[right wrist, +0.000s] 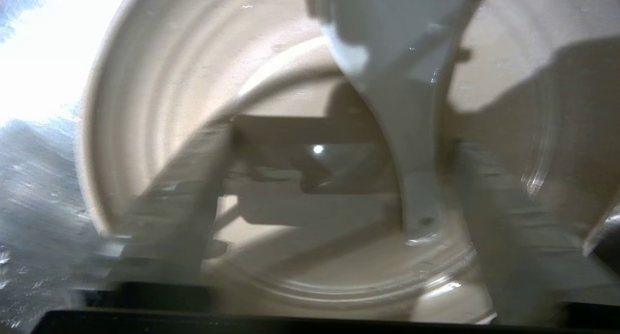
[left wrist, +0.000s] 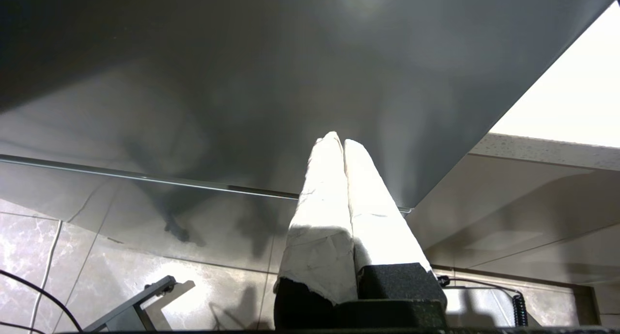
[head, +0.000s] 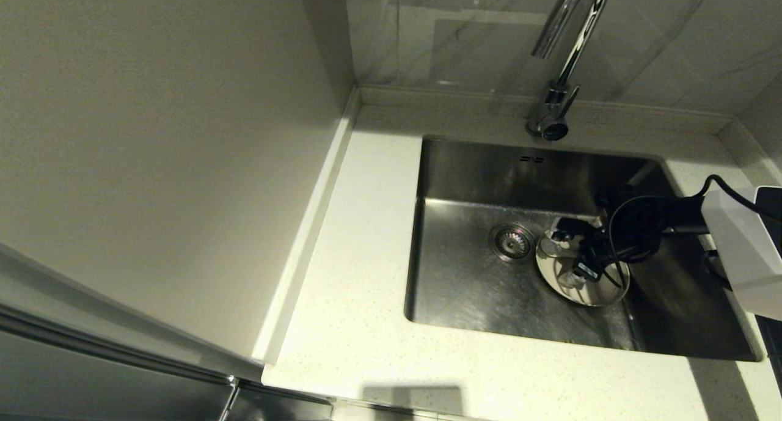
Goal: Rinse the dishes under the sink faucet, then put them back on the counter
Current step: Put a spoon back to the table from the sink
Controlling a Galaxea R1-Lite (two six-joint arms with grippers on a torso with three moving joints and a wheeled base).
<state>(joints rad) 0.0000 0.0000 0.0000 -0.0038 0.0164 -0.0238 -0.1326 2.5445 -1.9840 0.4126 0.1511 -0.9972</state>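
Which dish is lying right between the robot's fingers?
The spoon. Its handle runs between the right gripper fingers. It lies on the wide round plate, in the sink.

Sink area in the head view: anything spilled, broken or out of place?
Nothing stands out. The plate lies in the sink beside the drain, spoon resting in it, right gripper over it.
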